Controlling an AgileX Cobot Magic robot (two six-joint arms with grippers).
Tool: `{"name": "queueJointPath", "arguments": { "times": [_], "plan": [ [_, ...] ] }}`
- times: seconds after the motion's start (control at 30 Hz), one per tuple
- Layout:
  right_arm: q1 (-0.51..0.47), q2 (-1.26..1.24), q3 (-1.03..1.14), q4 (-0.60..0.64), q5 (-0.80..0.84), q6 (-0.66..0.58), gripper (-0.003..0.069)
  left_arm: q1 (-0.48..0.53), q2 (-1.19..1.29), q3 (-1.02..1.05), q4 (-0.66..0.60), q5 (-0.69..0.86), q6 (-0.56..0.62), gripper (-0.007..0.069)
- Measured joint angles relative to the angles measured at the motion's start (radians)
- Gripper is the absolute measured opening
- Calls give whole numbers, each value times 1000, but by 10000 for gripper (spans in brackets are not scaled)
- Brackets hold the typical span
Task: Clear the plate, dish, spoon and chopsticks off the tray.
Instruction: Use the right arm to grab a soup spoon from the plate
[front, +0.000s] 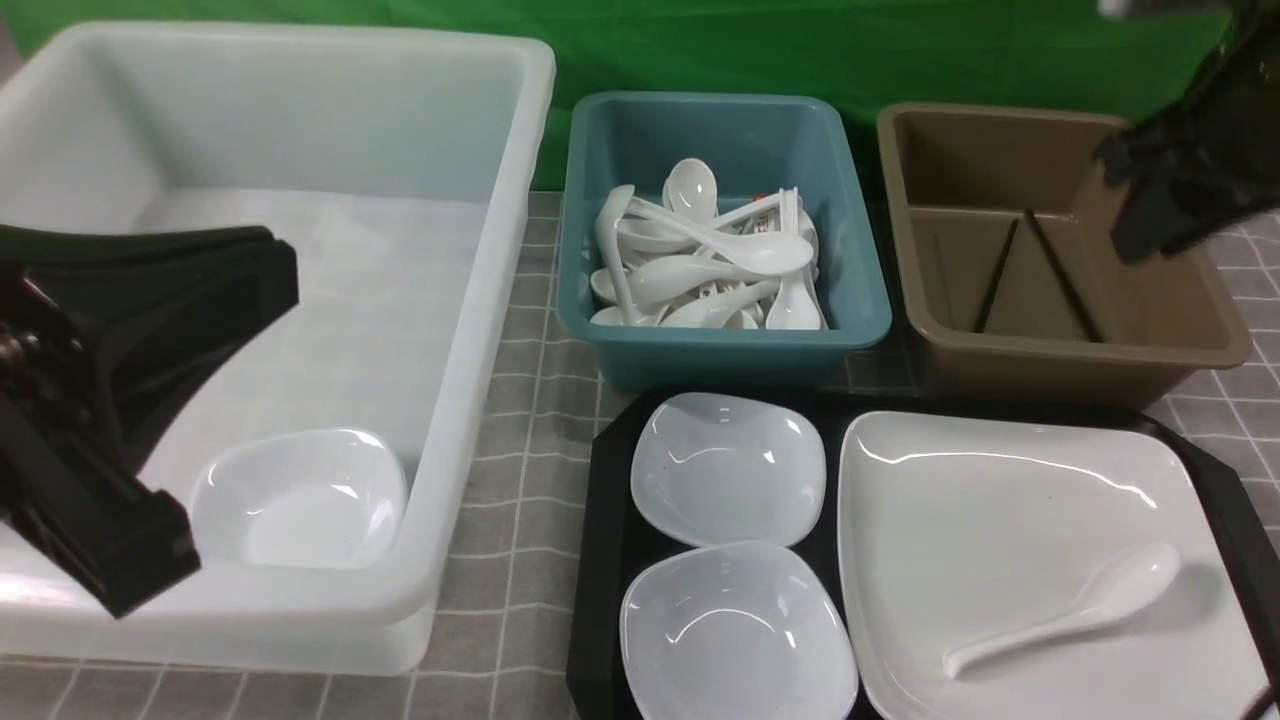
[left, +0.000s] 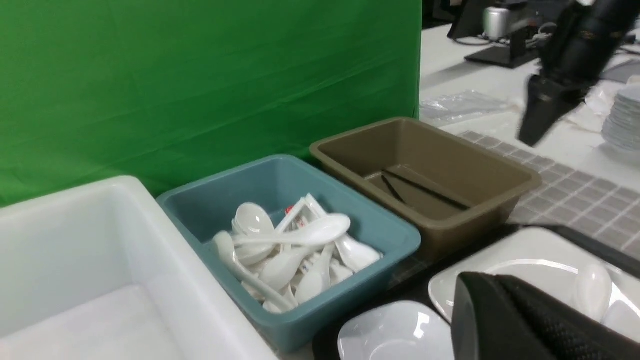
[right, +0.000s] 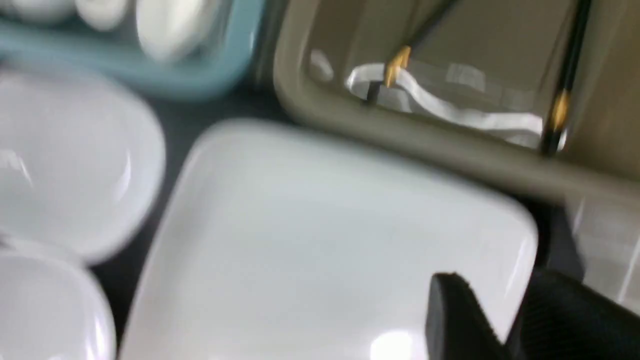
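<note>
Plate (front: 1000, 520) on tray (front: 605, 560), filling right half. Spoon (front: 1070, 610) lies in plate, handle toward tray's near edge. 2 small dishes (front: 728, 468) on tray's left half, 1 behind other, edges meeting. Chopsticks (front: 1060, 275) off tray, lying in brown tub (front: 1090, 355) just behind tray's right end. Right gripper (front: 1140, 240) hovers above tray's right end, blurred, fingers parted. Left gripper (front: 140, 585) well left of tray, over white bin (front: 480, 420), fingers pressed together. Teal tub (front: 720, 345) of spoons behind tray's left half.
</note>
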Motion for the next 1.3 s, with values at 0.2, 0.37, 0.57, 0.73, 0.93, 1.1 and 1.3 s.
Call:
{"name": "queueJointPath", "arguments": {
  "times": [0.2,0.37,0.57,0.73,0.93,1.1,1.3],
  "plan": [
    [144,-196,447,-72,-65,159,345,0,0,0,17,46,22,10],
    [176,-223,650,-70,-229,452,463,0,0,0,-2,69,64,10],
    [176,-156,701,7,-397,594,528,0,0,0,-14,77,72,10],
    [176,-73,702,87,-486,601,533,0,0,0,-26,92,72,10],
    [176,3,702,99,-518,600,534,0,0,0,-38,93,72,10],
    [176,26,702,98,-536,563,504,0,0,0,-38,93,77,10],
    [176,29,702,93,-528,409,304,0,0,0,-39,93,79,10]
  ]
}}
